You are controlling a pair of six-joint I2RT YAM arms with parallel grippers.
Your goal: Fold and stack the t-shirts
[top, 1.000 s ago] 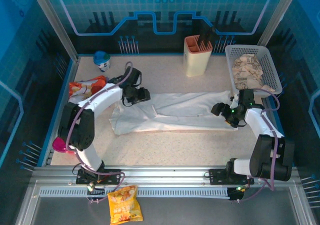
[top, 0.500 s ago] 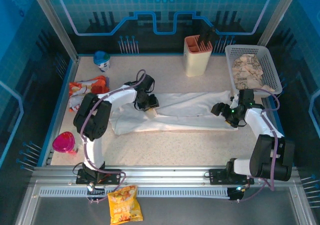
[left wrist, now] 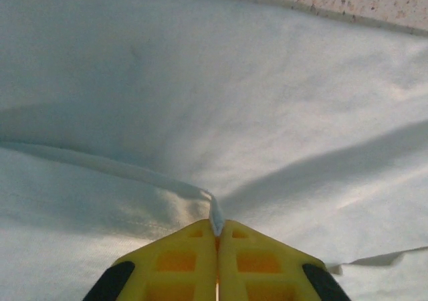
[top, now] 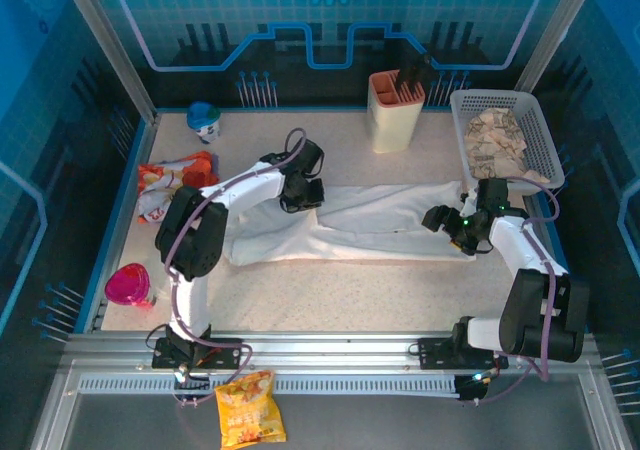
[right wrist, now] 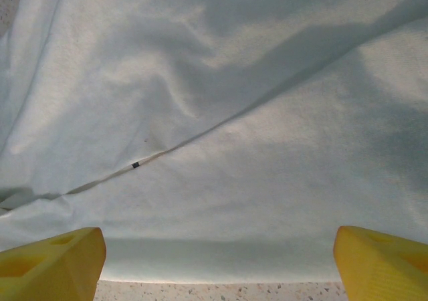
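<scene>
On the speckled table (top: pixel 330 290), a white t-shirt (top: pixel 370 225) lies stretched across the middle. The mesh basket (top: pixel 543 135) at the far right holds crumpled tan cloth (top: pixel 497 140). The cream holder (top: pixel 392 122) just left of it holds dark utensils (top: pixel 408 78). The left gripper (left wrist: pixel 217 226) is pinched closed on a shirt fold, and the right gripper (right wrist: pixel 215 253) hovers spread wide over the shirt's right end.
</scene>
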